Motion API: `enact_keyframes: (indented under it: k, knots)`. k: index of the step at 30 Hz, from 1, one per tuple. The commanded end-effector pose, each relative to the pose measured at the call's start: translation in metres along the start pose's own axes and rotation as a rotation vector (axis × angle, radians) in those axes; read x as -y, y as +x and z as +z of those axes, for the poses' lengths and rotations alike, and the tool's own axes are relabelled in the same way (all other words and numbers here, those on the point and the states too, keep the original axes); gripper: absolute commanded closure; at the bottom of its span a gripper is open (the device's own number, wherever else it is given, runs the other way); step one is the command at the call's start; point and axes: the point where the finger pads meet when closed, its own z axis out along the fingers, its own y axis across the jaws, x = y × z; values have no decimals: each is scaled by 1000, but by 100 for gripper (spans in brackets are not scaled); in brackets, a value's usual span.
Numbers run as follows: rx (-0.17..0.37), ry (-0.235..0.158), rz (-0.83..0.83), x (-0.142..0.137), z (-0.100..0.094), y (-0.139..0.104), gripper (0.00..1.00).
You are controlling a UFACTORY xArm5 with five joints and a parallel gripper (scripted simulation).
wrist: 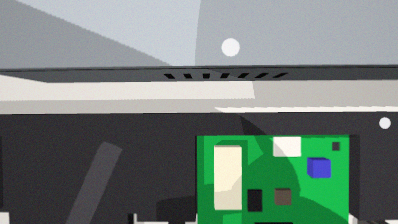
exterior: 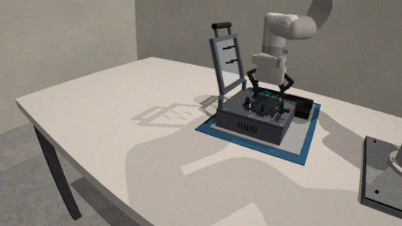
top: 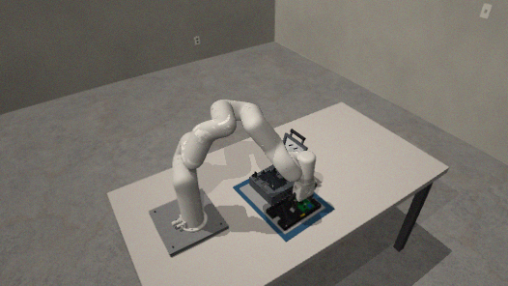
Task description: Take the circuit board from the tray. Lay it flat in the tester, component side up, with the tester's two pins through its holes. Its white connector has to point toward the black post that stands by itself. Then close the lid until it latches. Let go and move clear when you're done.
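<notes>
The green circuit board lies flat in the black tray, component side up, with a cream connector on its left and a blue part on its right. It also shows in the top view and, partly hidden, in the exterior view. My gripper is open and empty, fingers pointing down, just above the board. The dark grey tester stands beside the tray, its lid raised upright.
Tester and tray sit on a grey plate with a blue border. The arm's base plate is at the table's near left. The tester's vented side faces the wrist camera.
</notes>
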Motion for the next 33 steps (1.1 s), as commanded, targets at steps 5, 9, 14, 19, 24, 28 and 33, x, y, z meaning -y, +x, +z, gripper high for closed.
enact_keyframes:
  k: [5,9,14,19,24,28,33]
  knots:
    - [2,-4,0,-1,-1,-1,0]
    - [2,-4,0,-1,-1,-1,0]
    - [2,-4,0,-1,-1,-1,5]
    - [2,-4,0,-1,-1,-1,5]
    - [2,-4,0,-1,-1,-1,11]
    - [2,-4,0,-1,-1,-1,11]
    - [2,-4,0,-1,-1,-1,11]
